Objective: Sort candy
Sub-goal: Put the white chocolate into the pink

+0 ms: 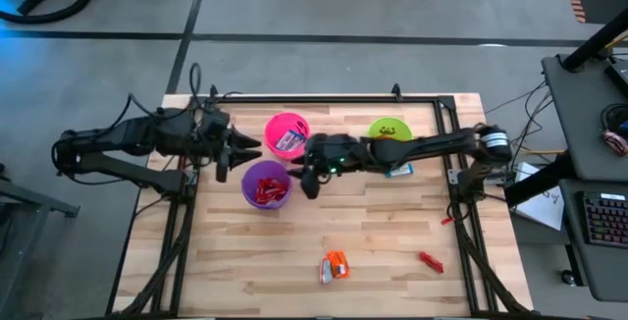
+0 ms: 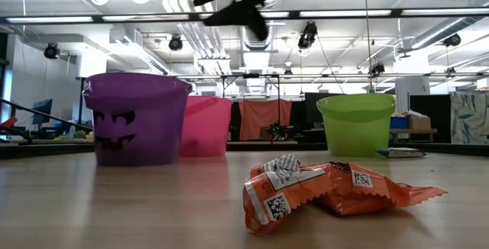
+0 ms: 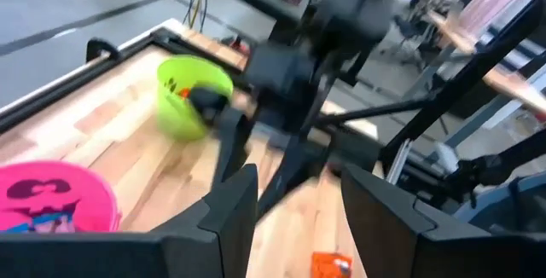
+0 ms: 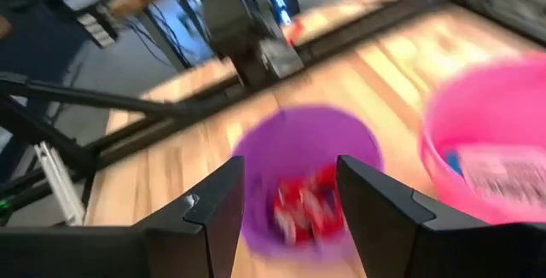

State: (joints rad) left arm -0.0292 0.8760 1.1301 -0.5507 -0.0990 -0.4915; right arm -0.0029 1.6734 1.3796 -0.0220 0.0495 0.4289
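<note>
Three cups stand on the wooden table: a purple cup (image 1: 265, 184) with red candies (image 4: 303, 205) inside, a pink cup (image 1: 287, 133) with blue-and-white bars (image 4: 503, 171), and a green cup (image 1: 390, 129). Orange candy (image 1: 336, 266) lies near the table's near edge, large in the low view (image 2: 321, 192). A red candy (image 1: 430, 261) lies to its right. My right gripper (image 1: 309, 181) hovers open beside and above the purple cup (image 4: 299, 176), holding nothing. My left gripper (image 1: 247, 155) is open and empty (image 3: 294, 180), left of the purple and pink cups.
A blue-and-white piece (image 1: 397, 171) lies under the right arm near the green cup. A small red bit (image 1: 446, 220) sits by the table's right rail. Black frame rails run along the table's left, far and right edges. Bare wood lies between the cups and the near candies.
</note>
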